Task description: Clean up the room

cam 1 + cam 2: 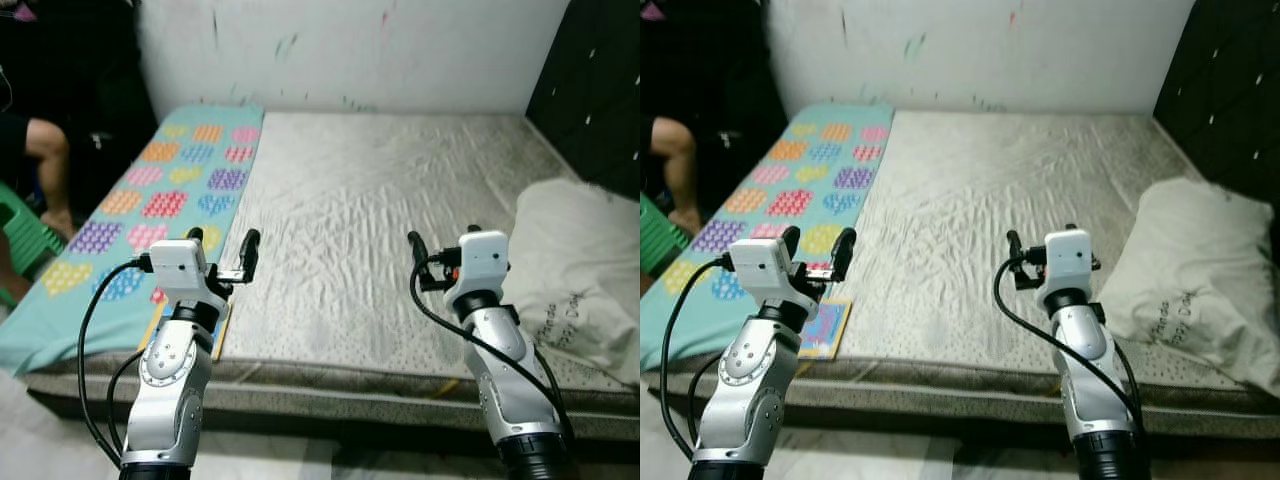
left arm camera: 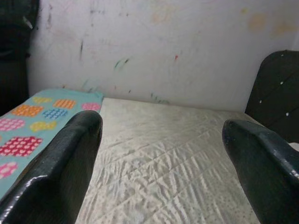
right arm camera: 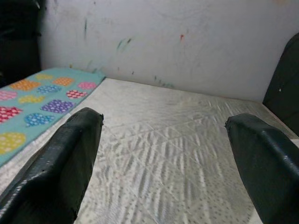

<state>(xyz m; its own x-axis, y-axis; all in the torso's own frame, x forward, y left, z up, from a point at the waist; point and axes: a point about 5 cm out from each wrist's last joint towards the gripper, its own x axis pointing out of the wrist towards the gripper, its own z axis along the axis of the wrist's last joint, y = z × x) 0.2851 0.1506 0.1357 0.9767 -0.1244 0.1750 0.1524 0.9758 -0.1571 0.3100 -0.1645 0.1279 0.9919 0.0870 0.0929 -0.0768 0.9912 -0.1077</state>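
Teal blanket [image 1: 150, 200], multicoloured dotted hearts

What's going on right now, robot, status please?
Left tool and right tool open, empty, raised over mattress. Patterned blanket along its left side, pillow right. Nothing in the way.

from my feed: mattress [image 1: 380, 220] bare quilted cloth, wrinkly with a slight sheen | blanket [image 1: 165, 190] soft matt fabric w/ dotted hearts | pillow [image 1: 580, 260] crumpled matt cloth | wall [image 1: 350, 45] matt paint, scuffed | arms brushed silver metal, fingers [image 2: 56, 172] glossy black plastic
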